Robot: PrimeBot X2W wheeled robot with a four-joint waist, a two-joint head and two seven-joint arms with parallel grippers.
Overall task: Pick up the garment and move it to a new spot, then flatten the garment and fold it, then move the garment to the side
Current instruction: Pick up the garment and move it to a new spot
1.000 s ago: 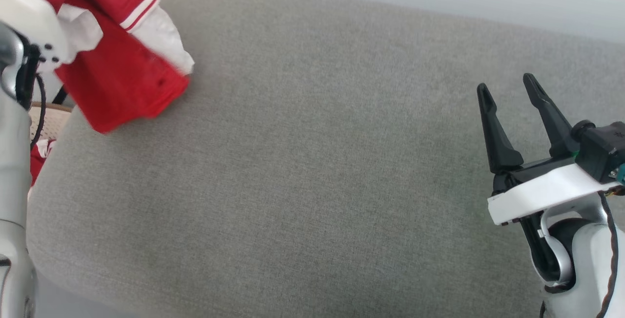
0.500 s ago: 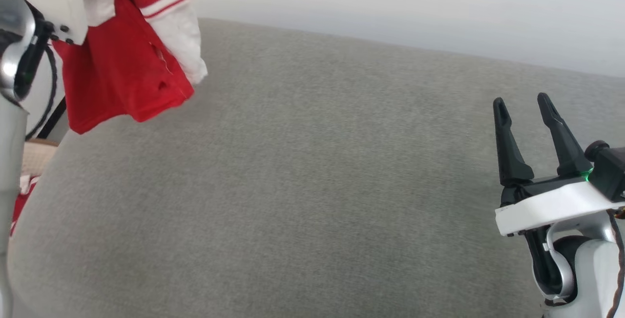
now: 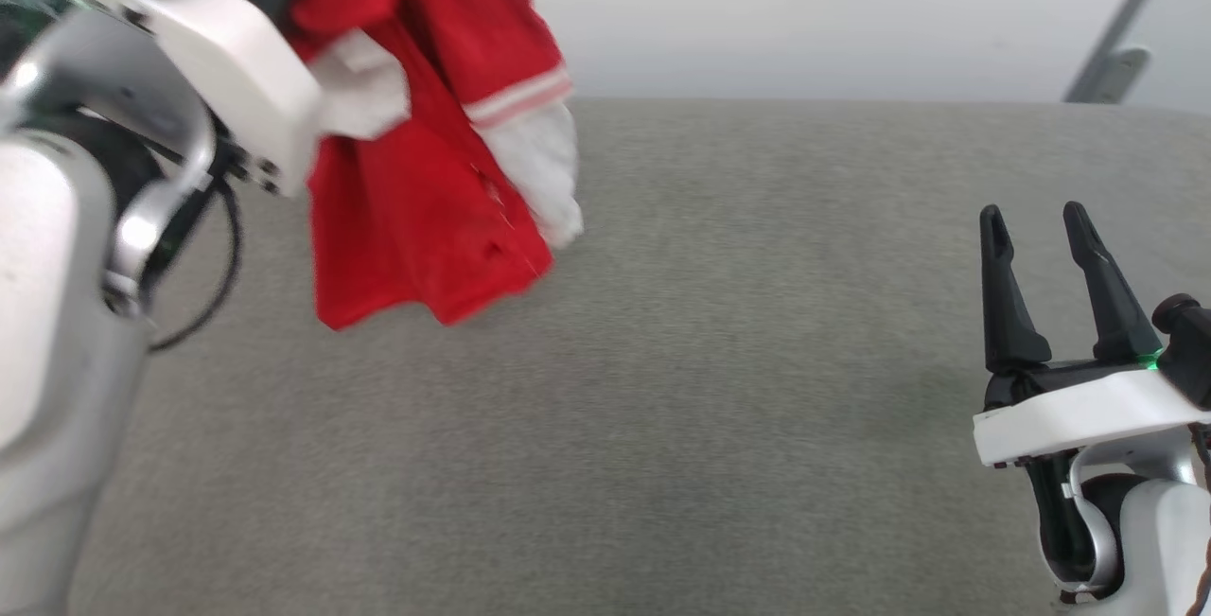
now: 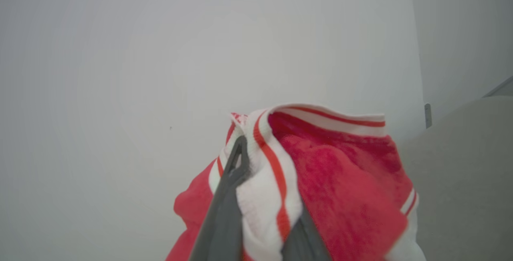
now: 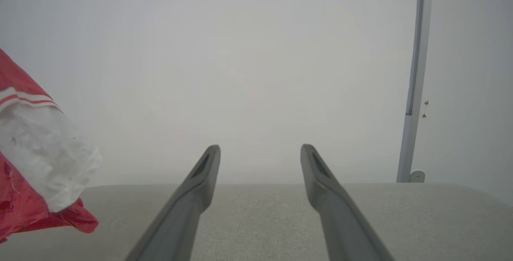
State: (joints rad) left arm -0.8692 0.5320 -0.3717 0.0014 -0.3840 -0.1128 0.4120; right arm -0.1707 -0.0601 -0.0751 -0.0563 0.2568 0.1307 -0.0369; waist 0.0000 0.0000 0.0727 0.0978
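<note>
The garment, a red jersey with white-and-red striped trim and white lining, hangs bunched in the air over the left part of a grey cushion. My left gripper is shut on its striped trim, and one dark finger shows beside the cloth. The left wrist view has the garment draped over the fingers. At the lower right my right gripper stands open and empty above the cushion, far from the cloth. In the right wrist view the right gripper holds nothing, and the garment hangs at the left edge.
The grey cushion stretches wide between both arms. Behind it rises a plain pale wall. A thin metal pole with a foot bracket stands at the cushion's far right edge.
The head camera has shifted. My left arm has carried the hanging garment rightward, from the cushion's left edge to over its surface. My right gripper has stayed open but has moved and turned a little.
</note>
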